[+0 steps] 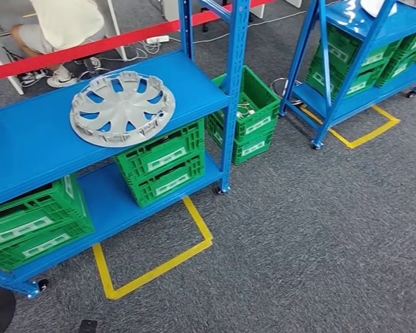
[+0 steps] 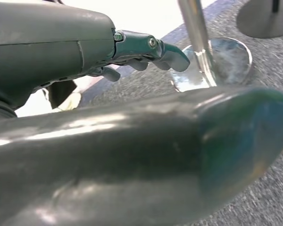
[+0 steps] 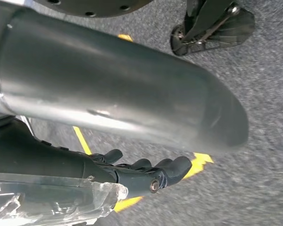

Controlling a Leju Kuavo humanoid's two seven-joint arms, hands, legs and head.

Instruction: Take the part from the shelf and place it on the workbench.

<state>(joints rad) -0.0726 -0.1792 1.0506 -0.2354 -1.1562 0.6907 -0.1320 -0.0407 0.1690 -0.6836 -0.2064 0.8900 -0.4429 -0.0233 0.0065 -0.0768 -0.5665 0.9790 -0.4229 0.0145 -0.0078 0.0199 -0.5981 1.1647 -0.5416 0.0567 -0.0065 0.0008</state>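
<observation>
i see the round grey plastic wheel cover (image 1: 123, 108) lying flat on the upper board of the blue metal shelf (image 1: 28, 142), green plastic crates (image 1: 163, 163) beneath. my left hand (image 2: 147, 49) and right hand (image 3: 147, 172) hang over grey carpet, fingers stretched out, holding nothing.

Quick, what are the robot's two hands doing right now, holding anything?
Left robot hand: open, holding nothing, fingers stretched out.
Right robot hand: open, holding nothing, above the carpet.

One grey wheel cover (image 1: 123, 108), two blue shelves (image 1: 33, 139), several green crates (image 1: 161, 161).
</observation>
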